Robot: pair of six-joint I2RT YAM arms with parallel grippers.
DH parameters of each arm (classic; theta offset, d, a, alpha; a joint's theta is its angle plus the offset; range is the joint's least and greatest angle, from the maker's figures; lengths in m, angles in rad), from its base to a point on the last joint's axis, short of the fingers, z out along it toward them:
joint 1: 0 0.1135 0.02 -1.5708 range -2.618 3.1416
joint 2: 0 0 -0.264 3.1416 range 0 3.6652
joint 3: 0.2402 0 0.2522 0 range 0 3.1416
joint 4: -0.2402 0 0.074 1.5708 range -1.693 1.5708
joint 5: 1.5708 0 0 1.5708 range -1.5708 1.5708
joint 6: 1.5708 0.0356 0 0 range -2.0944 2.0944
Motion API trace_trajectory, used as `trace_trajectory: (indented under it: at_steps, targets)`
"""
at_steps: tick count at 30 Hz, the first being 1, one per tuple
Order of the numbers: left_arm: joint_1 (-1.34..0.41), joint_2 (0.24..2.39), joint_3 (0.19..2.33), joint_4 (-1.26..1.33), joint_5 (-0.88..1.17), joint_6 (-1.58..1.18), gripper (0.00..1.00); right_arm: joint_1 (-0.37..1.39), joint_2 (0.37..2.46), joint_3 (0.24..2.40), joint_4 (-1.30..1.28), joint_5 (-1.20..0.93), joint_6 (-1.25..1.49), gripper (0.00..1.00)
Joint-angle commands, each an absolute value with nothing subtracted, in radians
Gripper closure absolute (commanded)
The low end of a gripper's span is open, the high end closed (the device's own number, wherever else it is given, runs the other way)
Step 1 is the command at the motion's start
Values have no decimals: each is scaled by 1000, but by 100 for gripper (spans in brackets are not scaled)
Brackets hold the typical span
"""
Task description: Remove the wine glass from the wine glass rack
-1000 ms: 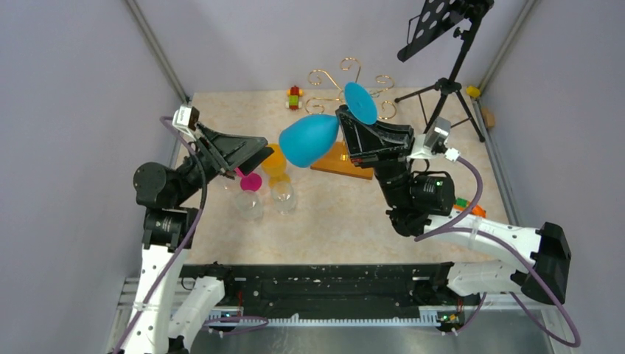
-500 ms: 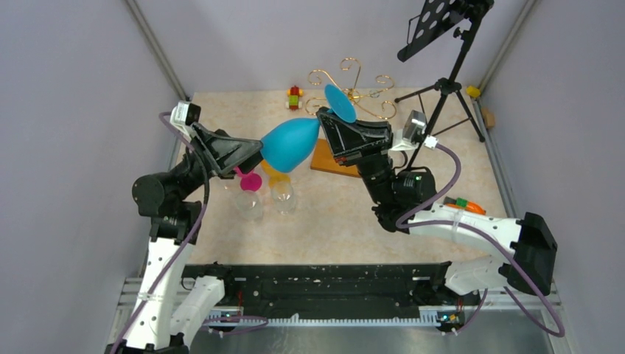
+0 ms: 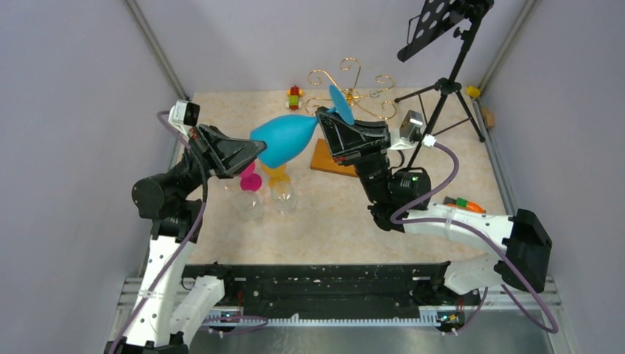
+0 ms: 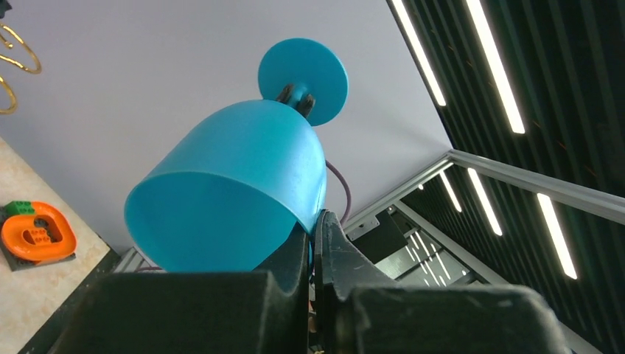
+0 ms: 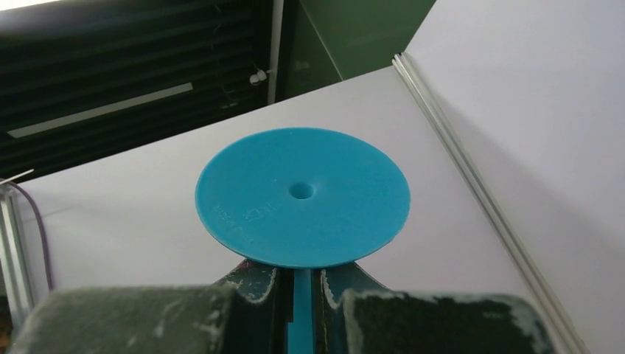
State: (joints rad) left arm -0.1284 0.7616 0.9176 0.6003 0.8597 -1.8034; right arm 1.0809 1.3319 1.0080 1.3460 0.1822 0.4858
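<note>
Right gripper [image 5: 298,284] around wine glass [image 5: 302,195] stem

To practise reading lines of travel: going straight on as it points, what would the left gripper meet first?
The blue wine glass: the left gripper is shut on the bowl's rim, so it would likely push into the bowl.

No text, label, brand or number can be read in any view. Faint embossed marks are seen on the foot of the blue wine glass [image 5: 302,195], left of centre, but cannot be made out
</note>
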Motion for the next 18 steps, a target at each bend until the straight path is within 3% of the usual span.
trace_trajectory:
  at_steps: [1,2,6,8,13,18]
  targets:
    - [-129,760,919,678,830,-1789,100,1075,1335,1000,1356,151,484,100]
    - [-129,761,920,676,826,-1783,100,1076,1333,996,1356,152,485,93]
    - [-129,761,948,603,791,-1692,100,1075,1321,966,1367,175,498,45]
    - [-127,766,978,540,764,-1629,100,1075,1312,955,1354,179,499,31]
    - [-127,796,1099,371,694,-1429,100,1076,1273,924,1309,164,493,25]
    - [-127,816,1259,9,546,-1080,100,1076,1205,867,1253,165,481,26]
